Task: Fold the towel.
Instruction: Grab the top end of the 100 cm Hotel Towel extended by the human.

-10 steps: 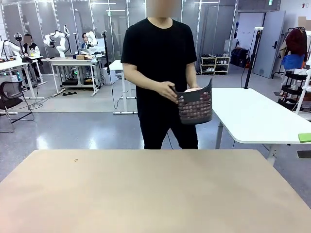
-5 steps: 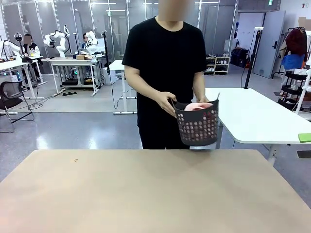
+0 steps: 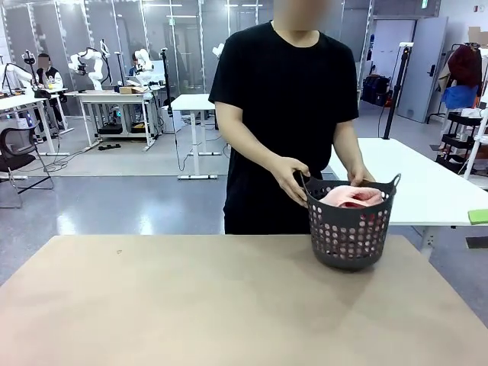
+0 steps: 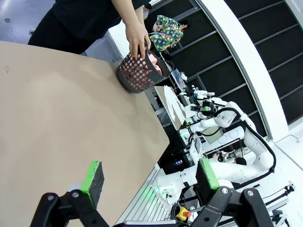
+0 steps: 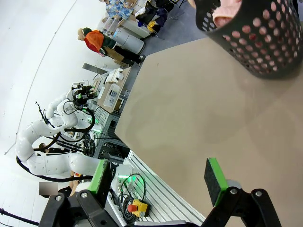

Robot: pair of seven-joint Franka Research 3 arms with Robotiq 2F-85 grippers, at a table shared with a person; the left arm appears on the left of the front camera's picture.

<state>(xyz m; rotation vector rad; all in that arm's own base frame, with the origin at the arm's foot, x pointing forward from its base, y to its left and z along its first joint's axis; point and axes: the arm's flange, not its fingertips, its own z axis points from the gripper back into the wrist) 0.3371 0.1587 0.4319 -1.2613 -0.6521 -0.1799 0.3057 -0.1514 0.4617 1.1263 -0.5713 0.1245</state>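
Observation:
The salmon-pink towel [image 3: 352, 198] lies bunched inside a dark grey perforated basket [image 3: 351, 236] that rests on the far right part of the tan table [image 3: 191, 305]. A person in black stands at the far edge with both hands on the basket's rim. In the left wrist view the basket [image 4: 138, 74] and the towel [image 4: 154, 61] sit far ahead of my open left gripper [image 4: 149, 177], with the person's hand on top. My right gripper [image 5: 158, 179] is open above the table, the basket [image 5: 258, 35] and a bit of towel [image 5: 227, 12] at the upper right.
A white table [image 3: 412, 183] stands behind the person on the right. Other tables, chairs and seated people are far off at the back left. The tan table's near edge and frame show below both grippers in the wrist views.
The person has stepped forward and to the right, carrying the basket with the towel down onto the far right of the table.

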